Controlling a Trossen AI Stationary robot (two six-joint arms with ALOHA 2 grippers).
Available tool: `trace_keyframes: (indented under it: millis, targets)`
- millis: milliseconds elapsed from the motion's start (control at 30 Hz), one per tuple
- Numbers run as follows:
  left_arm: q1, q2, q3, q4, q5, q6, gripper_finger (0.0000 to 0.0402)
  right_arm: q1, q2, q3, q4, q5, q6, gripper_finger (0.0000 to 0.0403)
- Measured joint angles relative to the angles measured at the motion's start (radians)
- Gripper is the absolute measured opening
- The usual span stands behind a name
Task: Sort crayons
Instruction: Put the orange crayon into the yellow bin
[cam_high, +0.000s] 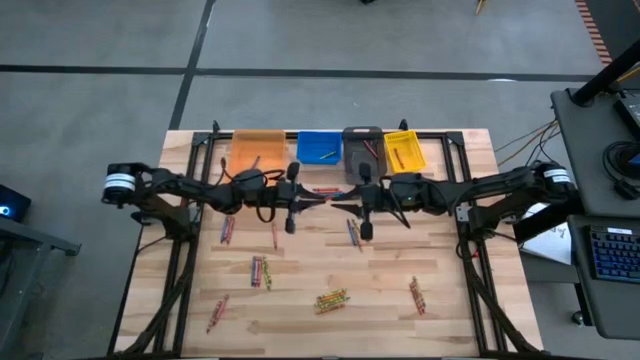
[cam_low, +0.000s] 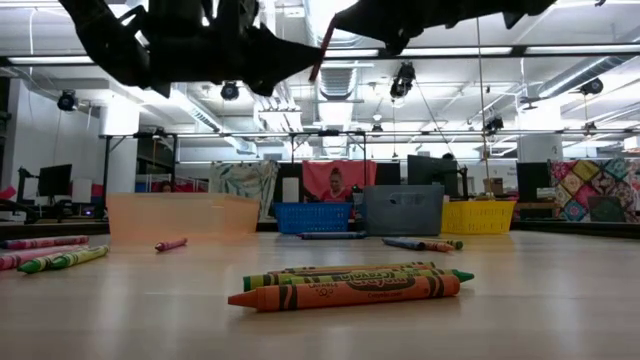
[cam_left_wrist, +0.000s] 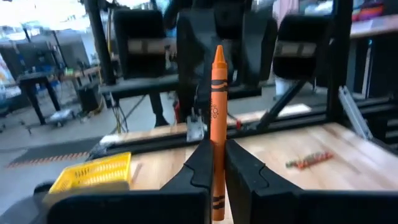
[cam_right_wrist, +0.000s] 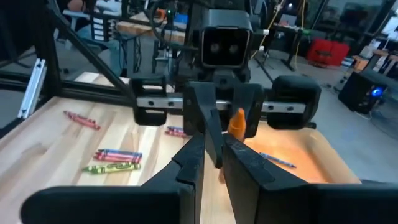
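Overhead view: two dark arms reach in from either side and meet above the wooden table (cam_high: 330, 275), just in front of a row of four bins. The orange bin (cam_high: 258, 150) stands at one end, then the blue bin (cam_high: 319, 148), the grey bin (cam_high: 363, 150) and the yellow bin (cam_high: 404, 150). The left gripper (cam_high: 322, 199) and right gripper (cam_high: 338, 200) face each other tip to tip, in front of the blue bin. Loose crayons (cam_high: 260, 271) lie scattered over the table, farther from the bins than the grippers.

Low view: an orange and a green crayon (cam_low: 345, 291) lie side by side close up; the four bins line the far edge. Both arms hang above.

Left wrist view: the left gripper (cam_left_wrist: 214, 163) is clamped on an orange crayon (cam_left_wrist: 216, 118), which points upward.

Right wrist view: the right gripper (cam_right_wrist: 211, 155) has its fingers drawn close together, against the fingers of the left gripper, beside the crayon's orange tip (cam_right_wrist: 237, 122). I cannot tell whether they grip it.
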Motion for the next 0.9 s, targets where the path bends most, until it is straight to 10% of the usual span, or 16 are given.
trace_keyframes:
  millis: [633, 900]
  targets:
    - [-0.006, 0.004, 0.038, 0.026, -0.096, -0.026, 0.0, 0.0, 0.008, 0.0, -0.078, 0.163, -0.004, 0.0041]
    - [-0.006, 0.004, 0.036, 0.025, -0.097, -0.027, 0.0, 0.0, -0.007, 0.024, -0.076, 0.165, -0.011, 0.0096]
